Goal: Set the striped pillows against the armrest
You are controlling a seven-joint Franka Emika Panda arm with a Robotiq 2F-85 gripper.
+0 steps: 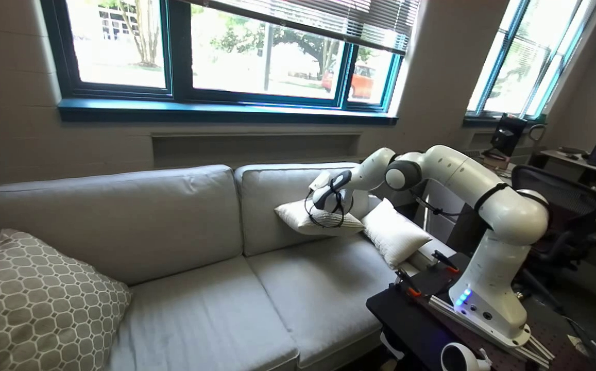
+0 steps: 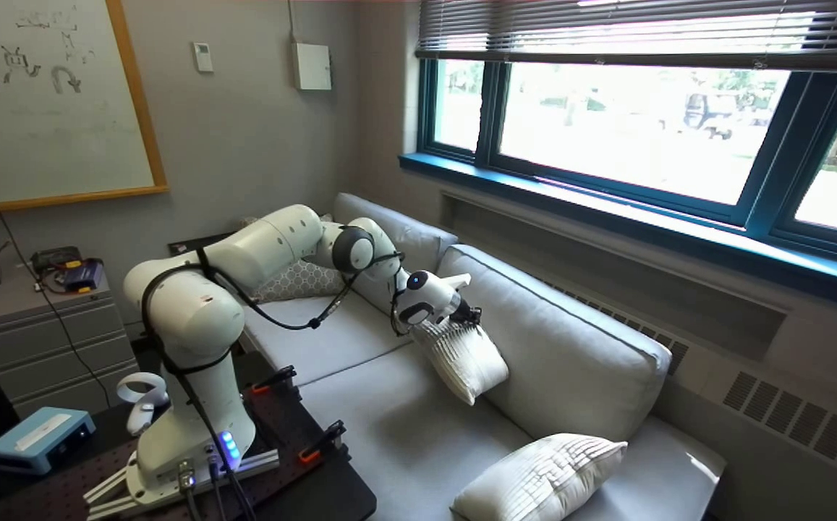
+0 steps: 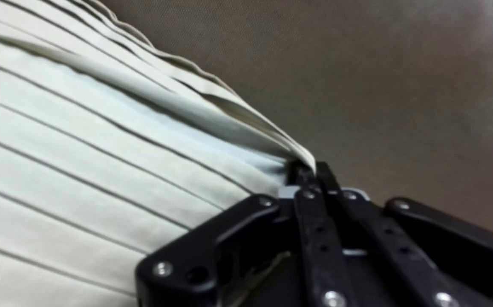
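Note:
My gripper (image 3: 315,170) is shut on the folded edge of a cream striped pillow (image 3: 80,140), whose pleats fill the left of the wrist view. In both exterior views this pillow (image 1: 303,221) hangs tilted from the gripper (image 2: 467,315) near the sofa's back cushion. It appears raised off the seat, with a shadow beneath it. A second striped pillow (image 1: 395,234) leans at the sofa's end by the armrest (image 1: 439,249), and is also seen low in an exterior view as the cream pillow (image 2: 541,481). The armrest is partly hidden behind it.
A large lattice-patterned pillow (image 1: 45,299) sits at the sofa's far end. Back cushions (image 2: 563,347) rise behind the held pillow. The robot's dark table (image 1: 406,304), with clamps (image 2: 323,441) on its edge, stands close to the sofa's front.

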